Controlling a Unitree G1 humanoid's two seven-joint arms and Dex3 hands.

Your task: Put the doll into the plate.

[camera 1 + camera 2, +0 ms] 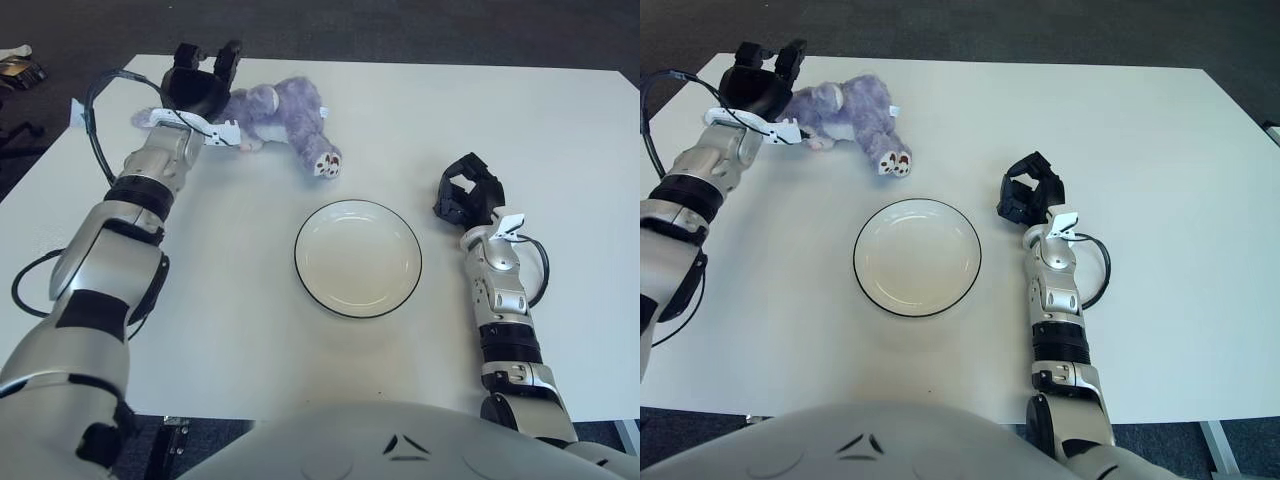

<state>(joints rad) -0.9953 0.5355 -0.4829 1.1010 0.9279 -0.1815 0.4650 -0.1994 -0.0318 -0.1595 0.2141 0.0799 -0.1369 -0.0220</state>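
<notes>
From the left eye, the purple doll [285, 115] lies on its side at the far left of the white table [560, 140], well apart from the empty plate [358, 258] near the middle, and the left hand [198, 85] hovers at the doll's head end with its fingers spread, gripping nothing. From the right eye the same holds, and the right hand [1030, 195] shows just right of the plate with its fingers curled in, empty.

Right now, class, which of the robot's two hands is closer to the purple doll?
The left hand, beside the doll at the table's far-left corner. The right hand is right of the plate, well away.
</notes>
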